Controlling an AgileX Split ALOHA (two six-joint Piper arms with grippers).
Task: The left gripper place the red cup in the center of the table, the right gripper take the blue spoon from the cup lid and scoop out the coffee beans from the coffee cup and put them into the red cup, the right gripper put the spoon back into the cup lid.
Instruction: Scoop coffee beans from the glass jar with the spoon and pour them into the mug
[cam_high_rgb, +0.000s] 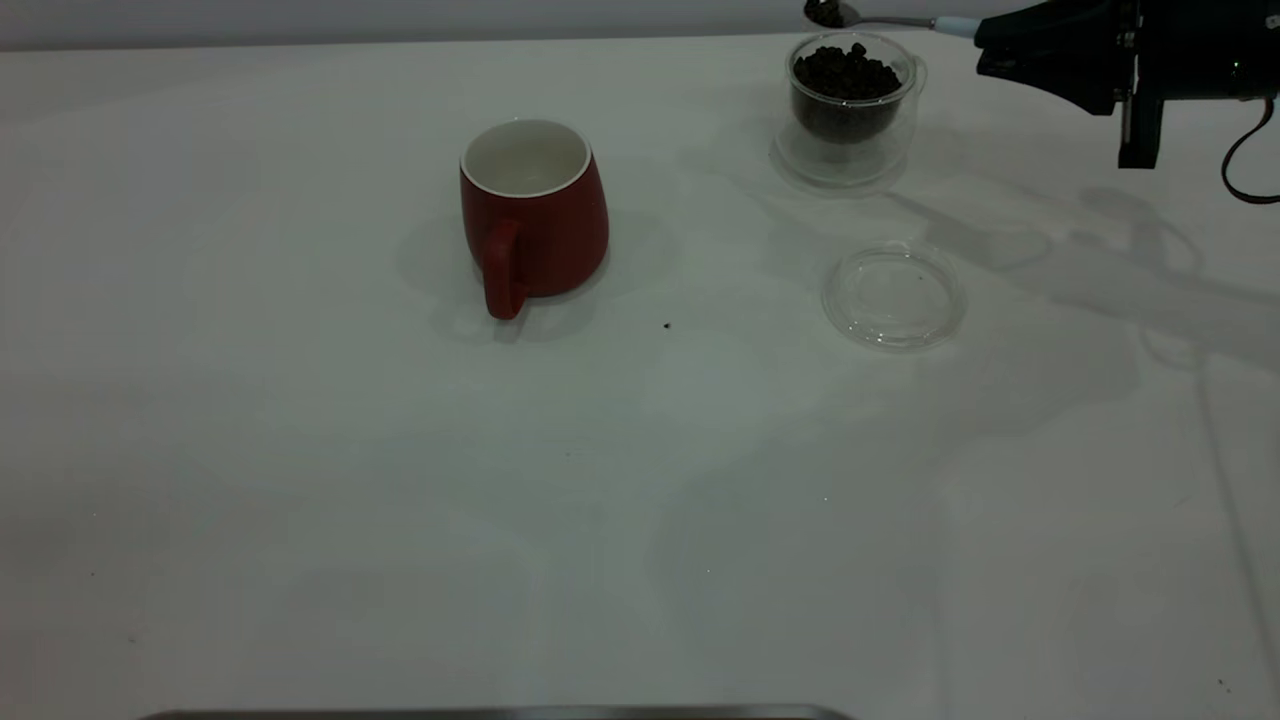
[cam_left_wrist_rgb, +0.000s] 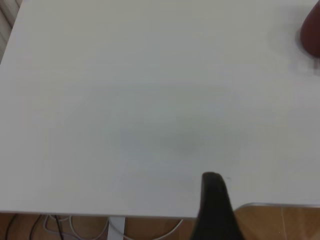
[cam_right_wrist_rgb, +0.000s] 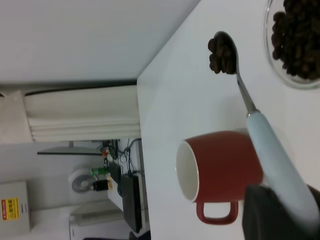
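Note:
The red cup (cam_high_rgb: 535, 215) stands upright near the middle of the table (cam_high_rgb: 400, 500), handle toward the front; it also shows in the right wrist view (cam_right_wrist_rgb: 220, 167). My right gripper (cam_high_rgb: 1000, 38) at the far right is shut on the blue spoon (cam_high_rgb: 950, 25), held above the table. The spoon's bowl carries coffee beans (cam_high_rgb: 825, 12), just above and behind the coffee cup (cam_high_rgb: 848, 105), which holds a heap of beans. In the right wrist view the spoon (cam_right_wrist_rgb: 270, 145) holds beans (cam_right_wrist_rgb: 221, 54). The cup lid (cam_high_rgb: 893, 294) lies bare in front of the coffee cup. My left gripper (cam_left_wrist_rgb: 212, 200) is off the table's edge.
A small dark speck (cam_high_rgb: 667, 325) lies on the table between the red cup and the lid. A grey metal edge (cam_high_rgb: 500, 713) runs along the front of the table. Cables and equipment show beyond the table in the right wrist view.

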